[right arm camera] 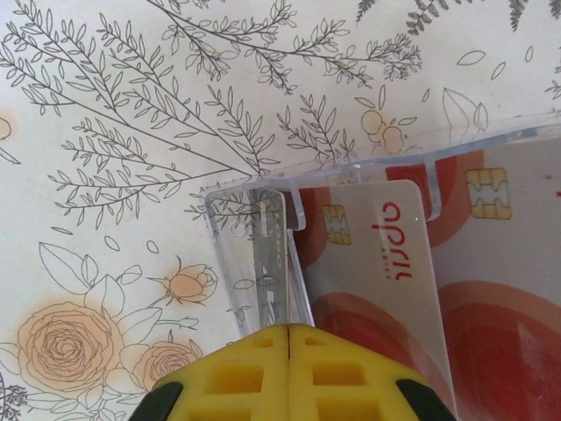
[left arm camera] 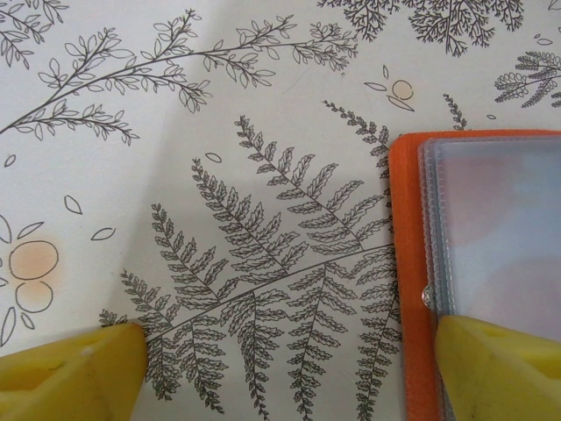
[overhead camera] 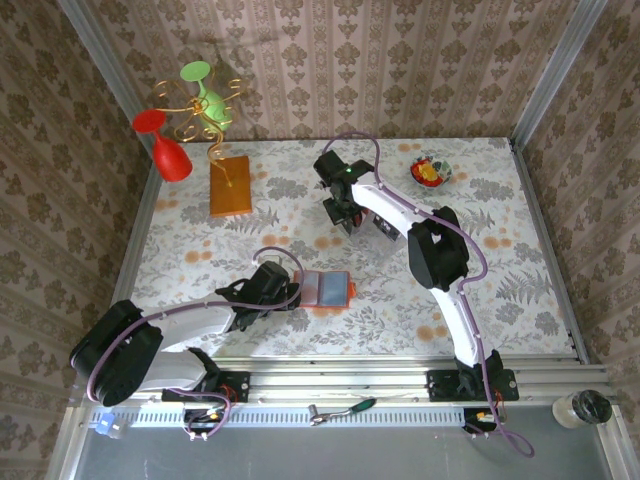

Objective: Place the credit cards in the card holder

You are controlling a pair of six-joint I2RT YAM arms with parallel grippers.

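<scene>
You're at the pick-up — right gripper [right arm camera: 289, 333] pinched tight at the clear stand [right arm camera: 238, 263] of credit cards [right arm camera: 386, 263] (whether one is caught, I can't tell) — so lift gently toward the card holder [left arm camera: 408, 263], open beneath your wide-spread left gripper [left arm camera: 285, 368].

L hand [overhead camera: 288, 292] beside open card holder [overhead camera: 327, 288]; R hand [overhead camera: 346, 224] farther back, grip unclear.

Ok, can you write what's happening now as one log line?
left gripper: open at holder edge | right gripper: shut on upright card in clear tray | holder: open, flat
</scene>
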